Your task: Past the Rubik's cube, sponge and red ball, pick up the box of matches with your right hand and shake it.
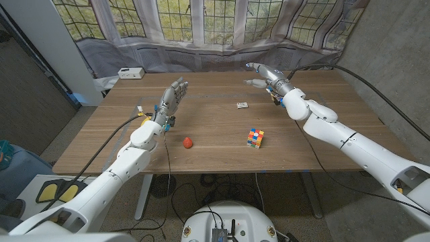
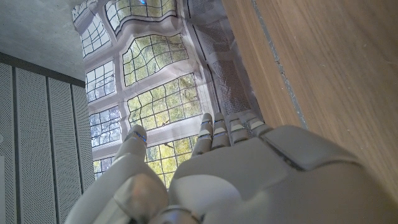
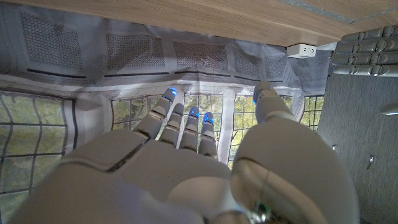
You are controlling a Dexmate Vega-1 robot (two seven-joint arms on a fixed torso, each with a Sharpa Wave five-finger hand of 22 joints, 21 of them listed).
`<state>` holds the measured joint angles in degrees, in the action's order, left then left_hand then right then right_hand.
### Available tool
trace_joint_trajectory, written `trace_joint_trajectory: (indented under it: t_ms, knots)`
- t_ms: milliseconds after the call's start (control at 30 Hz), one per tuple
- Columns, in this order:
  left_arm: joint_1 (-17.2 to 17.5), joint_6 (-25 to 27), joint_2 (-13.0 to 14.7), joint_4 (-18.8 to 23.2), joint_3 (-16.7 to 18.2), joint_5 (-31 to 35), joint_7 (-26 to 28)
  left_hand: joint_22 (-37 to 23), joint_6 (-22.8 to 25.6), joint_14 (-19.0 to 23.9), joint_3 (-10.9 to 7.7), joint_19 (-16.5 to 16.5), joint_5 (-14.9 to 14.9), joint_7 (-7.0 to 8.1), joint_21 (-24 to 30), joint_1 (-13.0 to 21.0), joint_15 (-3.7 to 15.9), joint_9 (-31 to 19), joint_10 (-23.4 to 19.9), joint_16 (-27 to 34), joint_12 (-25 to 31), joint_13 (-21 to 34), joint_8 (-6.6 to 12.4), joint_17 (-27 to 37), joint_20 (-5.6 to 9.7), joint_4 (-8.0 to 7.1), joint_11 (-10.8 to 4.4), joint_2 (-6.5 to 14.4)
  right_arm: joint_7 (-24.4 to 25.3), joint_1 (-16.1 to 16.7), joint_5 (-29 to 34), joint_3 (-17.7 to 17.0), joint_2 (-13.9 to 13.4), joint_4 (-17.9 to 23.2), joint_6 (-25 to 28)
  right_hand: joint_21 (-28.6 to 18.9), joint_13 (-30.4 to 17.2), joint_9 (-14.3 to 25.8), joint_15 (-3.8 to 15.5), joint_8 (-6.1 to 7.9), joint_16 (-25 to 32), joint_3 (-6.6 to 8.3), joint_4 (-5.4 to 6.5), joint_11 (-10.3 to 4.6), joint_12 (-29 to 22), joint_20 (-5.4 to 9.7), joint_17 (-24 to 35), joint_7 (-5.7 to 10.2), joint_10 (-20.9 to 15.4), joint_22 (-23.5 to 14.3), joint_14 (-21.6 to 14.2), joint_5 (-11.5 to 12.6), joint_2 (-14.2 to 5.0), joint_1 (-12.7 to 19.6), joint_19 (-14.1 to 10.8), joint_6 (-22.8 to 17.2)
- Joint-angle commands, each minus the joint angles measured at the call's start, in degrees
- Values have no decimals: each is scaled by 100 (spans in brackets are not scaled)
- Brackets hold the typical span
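In the head view, the matchbox (image 1: pixel 242 105) is seen lying on the table (image 1: pixel 101 144), beyond the cube (image 1: pixel 254 138) and ball (image 1: pixel 187 142). It is judged light and crushable, best pinched across its long sides. No print can be read. In the wrist views, the left hand (image 2: pixel 249 174) and right hand (image 3: pixel 186 168) are shown released, fingers spread, nothing held.

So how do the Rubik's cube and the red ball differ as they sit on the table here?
The Rubik's cube is boxy and multicoloured; the red ball is round and one colour. The cube looks larger than the ball. The cube sits toward the robot's right, the ball toward its left. Both rest on the wooden table, untouched by either hand.
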<state>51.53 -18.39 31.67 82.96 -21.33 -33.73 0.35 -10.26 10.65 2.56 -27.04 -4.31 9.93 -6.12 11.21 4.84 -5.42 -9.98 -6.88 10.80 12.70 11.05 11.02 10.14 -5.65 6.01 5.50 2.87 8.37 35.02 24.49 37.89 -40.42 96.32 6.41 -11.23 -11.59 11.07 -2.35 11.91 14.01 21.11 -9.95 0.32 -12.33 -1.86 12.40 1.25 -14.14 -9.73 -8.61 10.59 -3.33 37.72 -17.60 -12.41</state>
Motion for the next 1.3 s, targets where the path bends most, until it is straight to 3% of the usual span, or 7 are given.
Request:
trace_joint_trajectory:
  t_ms: [33,300,533,1300]
  knots:
    - [64,-6,-4,54,3,2,47,-13,57,19,-32,-11,11,19,0,46,-3,-22,-21,-10,-8,19,-17,6,-57,38,-19,18,-352,-263,317,227,-23,-43,151,-13,-20,10,9,48,24,10,39,-23,-55,-1,16,1,-67,-16,-42,-21,20,73,-30,-99]
    - [74,0,-17,62,-38,0,1,-13,64,23,-38,-13,10,14,2,51,4,-23,-12,-8,-16,19,-17,6,-55,41,-37,26,-430,-397,485,337,36,-128,110,-13,-21,9,18,61,31,5,44,-60,-62,-2,16,45,-116,-15,-68,-27,26,98,-38,-156]
    - [148,-13,-20,122,-16,0,75,-13,58,22,-42,-19,9,20,2,55,3,-23,-15,-8,-17,19,-22,6,-78,44,-61,31,-646,-578,636,478,118,-260,162,-16,-21,8,14,114,61,-16,61,-357,-103,-16,16,223,-329,-15,-167,-38,37,149,-71,-372]
    - [205,-31,-41,137,-25,-24,70,-14,85,22,-55,-26,6,-8,7,69,14,-23,-27,-9,-22,19,-19,6,-74,53,-84,49,-1708,-1093,1284,948,213,-199,839,-11,-5,6,72,110,102,-51,47,-446,-104,-32,4,296,-480,-15,-315,-48,110,208,-83,-452]
